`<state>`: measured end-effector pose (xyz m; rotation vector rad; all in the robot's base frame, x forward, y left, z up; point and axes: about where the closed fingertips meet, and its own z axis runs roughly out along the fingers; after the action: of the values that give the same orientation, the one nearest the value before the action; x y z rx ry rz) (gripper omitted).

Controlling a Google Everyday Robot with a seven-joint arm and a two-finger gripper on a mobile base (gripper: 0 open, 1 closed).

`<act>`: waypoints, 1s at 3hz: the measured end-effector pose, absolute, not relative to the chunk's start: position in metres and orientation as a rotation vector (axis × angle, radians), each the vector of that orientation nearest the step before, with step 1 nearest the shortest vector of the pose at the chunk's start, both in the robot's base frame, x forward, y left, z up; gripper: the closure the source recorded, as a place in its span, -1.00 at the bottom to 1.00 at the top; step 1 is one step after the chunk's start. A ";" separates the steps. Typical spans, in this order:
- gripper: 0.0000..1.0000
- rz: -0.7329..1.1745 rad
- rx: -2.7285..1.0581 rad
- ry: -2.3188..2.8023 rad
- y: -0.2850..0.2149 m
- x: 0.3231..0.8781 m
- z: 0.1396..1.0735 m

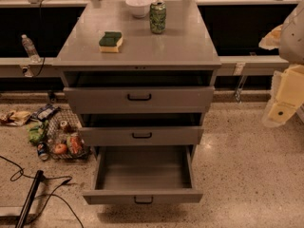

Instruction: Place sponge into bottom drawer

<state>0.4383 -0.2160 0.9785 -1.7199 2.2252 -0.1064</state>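
Observation:
The sponge, yellow with a dark green top layer, lies flat on the grey cabinet top, left of centre. The bottom drawer is pulled far out at floor level and its deep box is empty; its small black handle is centred on the front. My arm comes in at the right edge, and the gripper hangs there, pale yellow, well to the right of the cabinet higher than the cabinet top. It is far from the sponge and holds nothing that I can see.
A green soda can and a white bowl stand at the back of the cabinet top. The top drawer and middle drawer are partly open. A wire basket of snacks, cables and a stand leg lie on the floor at the left. A water bottle stands on the left ledge.

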 end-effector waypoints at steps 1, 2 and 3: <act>-1.00 -0.117 -1.721 2.210 -0.215 0.441 0.982; -1.00 -0.151 -1.760 2.143 -0.210 0.455 0.991; -1.00 -0.267 -1.878 1.884 -0.192 0.509 1.023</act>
<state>0.5086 -0.1923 1.0228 -1.8778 1.8841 -0.2671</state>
